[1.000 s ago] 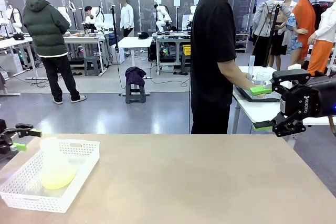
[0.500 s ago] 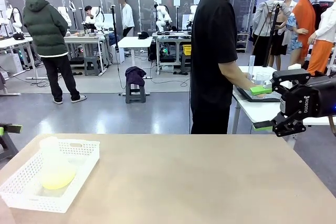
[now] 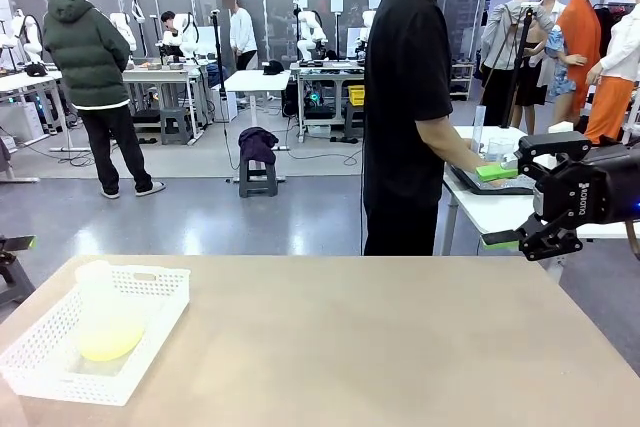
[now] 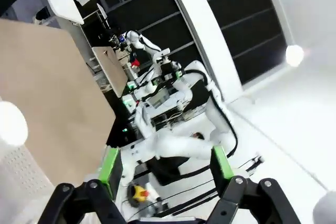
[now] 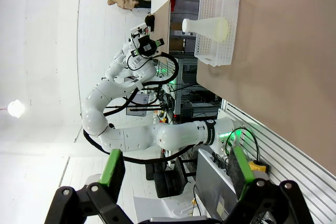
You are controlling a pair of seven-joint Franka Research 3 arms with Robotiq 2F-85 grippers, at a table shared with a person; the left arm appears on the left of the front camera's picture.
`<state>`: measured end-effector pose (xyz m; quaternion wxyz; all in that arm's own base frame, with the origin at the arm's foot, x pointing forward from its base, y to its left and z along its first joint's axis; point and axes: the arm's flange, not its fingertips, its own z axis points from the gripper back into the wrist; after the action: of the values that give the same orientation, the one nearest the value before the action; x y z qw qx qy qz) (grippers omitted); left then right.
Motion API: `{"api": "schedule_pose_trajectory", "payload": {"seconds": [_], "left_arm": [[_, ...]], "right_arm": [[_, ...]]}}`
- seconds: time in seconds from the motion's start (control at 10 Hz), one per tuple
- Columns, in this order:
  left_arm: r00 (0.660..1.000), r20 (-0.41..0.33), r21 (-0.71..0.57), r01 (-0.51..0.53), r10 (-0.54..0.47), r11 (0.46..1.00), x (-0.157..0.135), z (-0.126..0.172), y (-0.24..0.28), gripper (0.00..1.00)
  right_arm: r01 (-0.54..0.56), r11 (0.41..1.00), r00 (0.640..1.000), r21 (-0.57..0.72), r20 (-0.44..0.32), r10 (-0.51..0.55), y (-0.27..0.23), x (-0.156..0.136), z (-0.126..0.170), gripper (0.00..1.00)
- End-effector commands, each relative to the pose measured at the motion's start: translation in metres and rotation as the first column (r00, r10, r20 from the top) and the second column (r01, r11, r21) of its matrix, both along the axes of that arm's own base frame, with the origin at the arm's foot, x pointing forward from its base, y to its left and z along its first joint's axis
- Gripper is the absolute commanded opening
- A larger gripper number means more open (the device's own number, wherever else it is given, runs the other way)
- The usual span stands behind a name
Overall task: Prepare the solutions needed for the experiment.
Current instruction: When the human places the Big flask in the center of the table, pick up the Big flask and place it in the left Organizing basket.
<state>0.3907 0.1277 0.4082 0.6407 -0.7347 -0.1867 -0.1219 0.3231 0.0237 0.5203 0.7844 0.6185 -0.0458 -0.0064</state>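
Observation:
The solutions (image 3: 108, 344) are a shallow pool of pale yellow-green liquid in a frosted conical flask (image 3: 97, 292). The flask stands in a white mesh basket (image 3: 150, 332) at the table's near left. In the right wrist view the flask (image 5: 202, 27) and its liquid (image 5: 221, 29) appear sideways in the basket (image 5: 227, 9). My left gripper (image 3: 12, 247) hangs at the left edge, left of the basket and off the table. Its jaws (image 4: 166, 162) are open and hold nothing. My right gripper (image 3: 512, 205) hovers open past the table's far right corner, also empty (image 5: 176, 167).
A person in a black shirt (image 3: 405, 97) stands behind the far table edge, with hands on a side table (image 3: 490, 209) at the right. The tan tabletop (image 3: 380, 347) stretches bare from the basket to the right edge.
My left gripper has drawn back leftwards from beside the basket to the picture's edge. The right gripper, flask and basket have stayed put.

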Motion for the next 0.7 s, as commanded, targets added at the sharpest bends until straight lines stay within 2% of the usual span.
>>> {"api": "schedule_pose_trajectory", "payload": {"seconds": [0.0, 0.6], "left_arm": [[0.998, 0.069, 0.021, 0.008, -0.009, 1.0, 0.0037, 0.0015, 0.0017, 0.86], [0.998, 0.069, 0.021, 0.008, -0.009, 1.0, 0.0037, 0.0015, 0.0017, 0.86]], "right_arm": [[-0.003, 1.0, 1.0, 0.006, 0.008, 0.003, 0.0004, -0.0005, 0.0003, 1.0], [-0.003, 1.0, 1.0, 0.006, 0.008, 0.003, 0.0004, -0.0005, 0.0003, 1.0]]}}
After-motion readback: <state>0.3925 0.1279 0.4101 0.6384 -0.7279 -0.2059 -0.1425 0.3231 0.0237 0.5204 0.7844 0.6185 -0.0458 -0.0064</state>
